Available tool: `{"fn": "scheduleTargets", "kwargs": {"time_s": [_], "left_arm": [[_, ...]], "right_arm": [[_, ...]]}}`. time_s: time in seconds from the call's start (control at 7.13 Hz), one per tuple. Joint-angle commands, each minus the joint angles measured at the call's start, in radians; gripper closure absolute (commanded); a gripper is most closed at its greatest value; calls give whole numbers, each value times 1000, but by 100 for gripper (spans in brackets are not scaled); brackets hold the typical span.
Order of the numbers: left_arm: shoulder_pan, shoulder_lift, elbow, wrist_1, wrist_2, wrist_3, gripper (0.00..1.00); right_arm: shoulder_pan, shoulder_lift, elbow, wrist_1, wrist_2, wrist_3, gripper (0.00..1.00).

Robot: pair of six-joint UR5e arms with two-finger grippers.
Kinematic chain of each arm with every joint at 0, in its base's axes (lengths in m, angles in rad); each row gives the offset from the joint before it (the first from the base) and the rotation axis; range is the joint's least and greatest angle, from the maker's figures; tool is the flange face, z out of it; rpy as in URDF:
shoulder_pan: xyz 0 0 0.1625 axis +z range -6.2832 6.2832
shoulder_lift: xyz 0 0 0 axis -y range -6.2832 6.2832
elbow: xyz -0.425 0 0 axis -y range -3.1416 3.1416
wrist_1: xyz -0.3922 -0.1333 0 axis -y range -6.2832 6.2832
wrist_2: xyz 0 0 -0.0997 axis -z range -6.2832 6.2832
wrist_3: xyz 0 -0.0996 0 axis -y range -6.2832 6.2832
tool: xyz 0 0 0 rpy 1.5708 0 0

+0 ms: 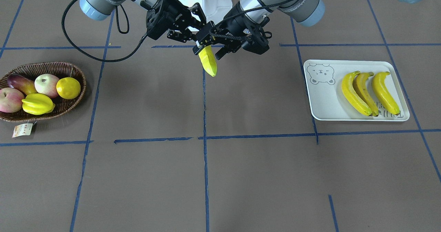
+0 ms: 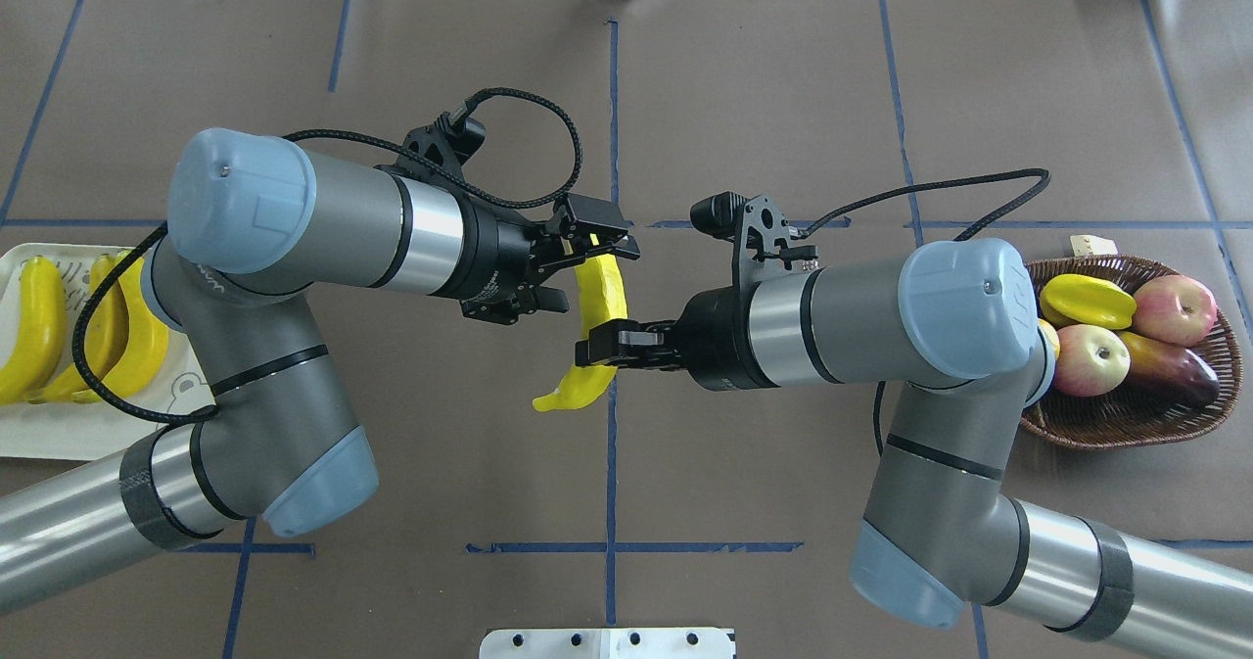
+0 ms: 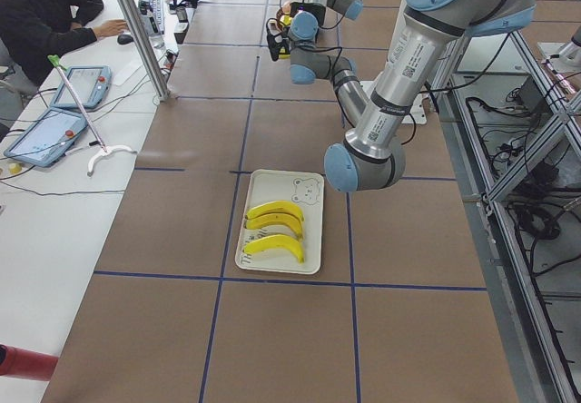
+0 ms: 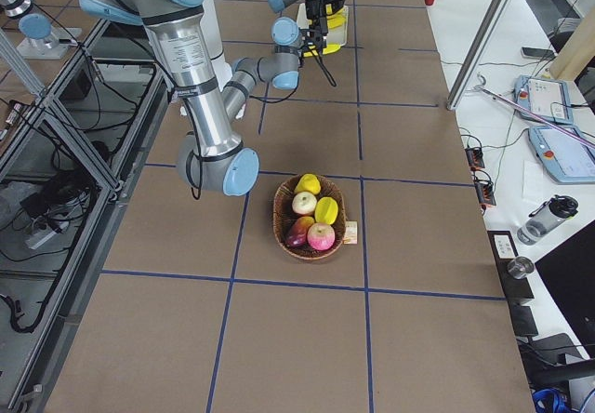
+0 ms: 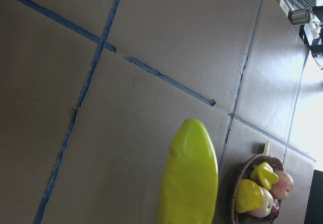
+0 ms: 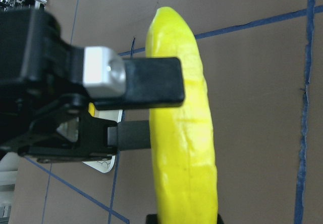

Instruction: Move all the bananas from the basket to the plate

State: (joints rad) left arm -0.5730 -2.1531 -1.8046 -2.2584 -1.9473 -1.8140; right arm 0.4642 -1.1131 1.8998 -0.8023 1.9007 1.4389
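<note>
Fourth banana [image 2: 605, 292] is mid-air over the centre of the worktop [image 2: 783, 101], long axis roughly fore-aft. Right gripper [image 2: 599, 341] jaws are clamped on the robot-side half. Left gripper [image 2: 595, 273] jaws straddle the far end; they're not gripping. Left arm is nearer the plate [image 2: 59, 434], which is well apart and holds three bananas [image 2: 39, 326]. No bananas visible in the basket [image 2: 1126, 434].

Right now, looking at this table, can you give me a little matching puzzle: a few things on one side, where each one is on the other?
Things: 1 lone banana; 2 three bananas; 3 lemon; 4 paper tag.
Places: A on the plate; B in the basket; C held up above the table; D lying on the table beside the basket.
Pairs: 1-C; 2-A; 3-B; 4-D.
</note>
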Motion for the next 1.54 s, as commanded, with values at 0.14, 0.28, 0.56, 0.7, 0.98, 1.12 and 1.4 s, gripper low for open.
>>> {"fn": "scheduleTargets", "kwargs": {"time_s": [0.14, 0.28, 0.56, 0.7, 0.98, 1.12, 1.4], "left_arm": [[5, -2, -1, -3, 4, -34, 100], [4, -2, -2, -3, 4, -31, 100], [2, -2, -5, -3, 4, -28, 100], [-1, -2, -7, -1, 4, -28, 100], [-13, 1, -7, 6, 1, -27, 100], [-43, 5, -2, 11, -4, -25, 100], [-138, 59, 16, 90, -118, 43, 100]], "right_arm": [[-3, -1, -1, 0, 0, 0, 98], [-3, -1, 1, 0, 0, 0, 97], [-6, -1, 13, -5, 0, 2, 1], [-4, -2, 22, -11, 0, 2, 0], [-6, -2, 51, -63, 0, 2, 0], [-3, -4, 56, -63, 0, 2, 0], [31, -11, 112, -153, 6, 0, 0]]}}
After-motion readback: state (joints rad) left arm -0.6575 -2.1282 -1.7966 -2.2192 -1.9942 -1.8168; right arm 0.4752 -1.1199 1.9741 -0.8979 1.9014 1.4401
